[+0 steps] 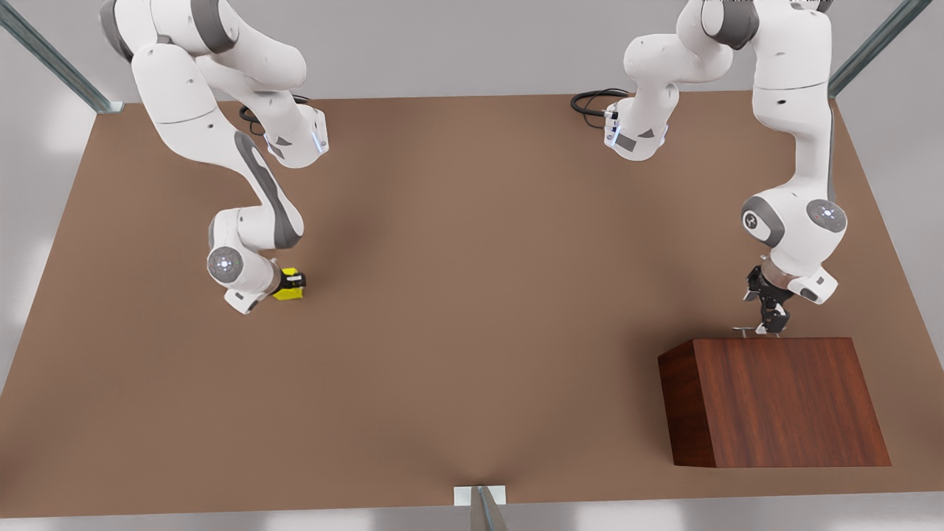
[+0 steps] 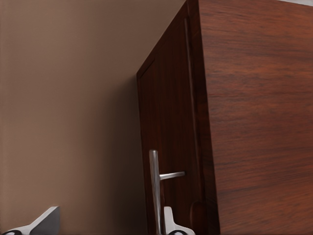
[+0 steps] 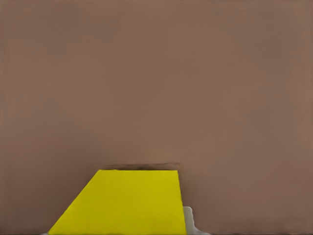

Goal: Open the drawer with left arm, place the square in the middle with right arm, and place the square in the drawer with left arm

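Note:
The drawer (image 2: pixel 168 127) sits flush in the front of the dark wooden box (image 1: pixel 774 402) at the front view's right. Its thin silver handle (image 2: pixel 154 188) stands between the fingers of my left gripper (image 1: pixel 771 323), which is open just behind the box's top edge. One fingertip (image 2: pixel 170 221) is right beside the bar, the other (image 2: pixel 45 220) well off it. At the front view's left, the yellow square (image 1: pixel 289 286) rests on the brown table, and my right gripper (image 1: pixel 293 282) is shut on it. One pad (image 3: pixel 190 219) presses against the square's (image 3: pixel 127 203) side.
The brown tabletop (image 1: pixel 472 295) stretches wide between the two arms. Black cables (image 1: pixel 594 99) lie at the far edge near the arm bases. Metal frame posts stand at the far corners, and a small bracket (image 1: pixel 479 495) sits at the near edge.

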Robot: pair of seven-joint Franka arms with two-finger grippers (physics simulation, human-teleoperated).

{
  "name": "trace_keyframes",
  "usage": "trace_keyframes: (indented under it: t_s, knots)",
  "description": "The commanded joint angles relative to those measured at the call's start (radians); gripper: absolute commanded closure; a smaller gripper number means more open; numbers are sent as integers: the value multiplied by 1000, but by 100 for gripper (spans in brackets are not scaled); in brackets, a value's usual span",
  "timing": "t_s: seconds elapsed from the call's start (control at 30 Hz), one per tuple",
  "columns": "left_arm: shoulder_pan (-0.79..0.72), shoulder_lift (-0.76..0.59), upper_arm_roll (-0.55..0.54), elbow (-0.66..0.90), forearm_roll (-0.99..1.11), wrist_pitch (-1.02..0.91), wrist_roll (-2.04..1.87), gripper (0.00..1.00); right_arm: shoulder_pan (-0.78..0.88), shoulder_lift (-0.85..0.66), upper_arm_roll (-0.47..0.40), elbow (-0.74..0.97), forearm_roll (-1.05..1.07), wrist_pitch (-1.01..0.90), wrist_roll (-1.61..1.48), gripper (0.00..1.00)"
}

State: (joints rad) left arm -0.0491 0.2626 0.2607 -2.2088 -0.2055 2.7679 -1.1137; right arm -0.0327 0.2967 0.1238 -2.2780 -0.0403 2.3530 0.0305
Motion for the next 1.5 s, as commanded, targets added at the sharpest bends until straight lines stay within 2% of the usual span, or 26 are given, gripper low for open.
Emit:
trace_keyframes:
  t_s: [0.0,0.03,0.1,0.17,0.3,0.4,0.47,0.57,0.6,0.63,0.67,0.87,0.9,0.97,1.03,1.07,1.1,1.2,1.23,1.4,1.47]
  knots:
    - [0,0,0,0,-2,-2,0,0,8,-5,11,9,-3,-15,28,46]
    - [0,-2,0,-3,-2,-4,0,0,65,-14,25,31,-3,-32,138,46]
    - [-1,-16,0,-6,-3,-24,0,0,77,-19,103,95,3,-78,290,46]
    - [-1,-25,0,-12,-5,-44,0,0,88,5,201,232,140,-159,416,46]
    - [-1,-34,2,-15,-3,-82,-2,0,393,212,192,558,163,-170,861,46]
    - [-1,-62,2,-35,-2,-129,0,0,612,433,59,862,192,-181,1121,46]
    - [-1,-66,2,-37,-2,-134,0,0,741,625,-13,1133,192,-170,1355,46]
    - [-1,-74,11,-49,0,-133,8,0,833,749,-49,1286,192,-121,1491,45]
    - [-1,-75,12,-51,0,-133,11,0,841,756,-52,1275,192,-121,1491,40]
    - [-1,-75,15,-52,0,-133,12,0,856,753,-72,1255,192,-126,1491,12]
    - [-1,-89,17,-69,0,-133,12,0,863,751,-78,1247,192,-129,1490,0]
    - [-1,-112,34,-114,0,-137,12,0,864,727,-101,1249,195,-153,1481,0]
    - [-1,-112,34,-115,0,-137,12,0,860,648,-136,1211,197,-211,1442,0]
    - [-1,-123,48,-129,0,-136,14,0,761,389,-121,959,180,-178,1321,0]
    - [-1,-135,52,-134,0,-137,14,0,590,142,-121,772,174,-289,932,0]
    - [-1,-143,55,-144,2,-137,15,0,498,64,-122,787,117,-507,781,0]
    - [-1,-143,55,-146,2,-137,15,0,393,12,-121,761,33,-600,567,0]
    - [-1,-157,61,-161,2,-142,15,0,122,-119,-119,683,31,-662,-33,0]
    - [-1,-169,61,-173,3,-146,15,0,30,-131,-121,680,31,-695,-108,0]
    - [-1,-218,64,-222,3,-148,14,0,8,-154,-138,724,34,-745,-188,0]
    - [-1,-232,72,-232,3,-148,14,0,10,-148,-145,798,20,-747,-178,0]
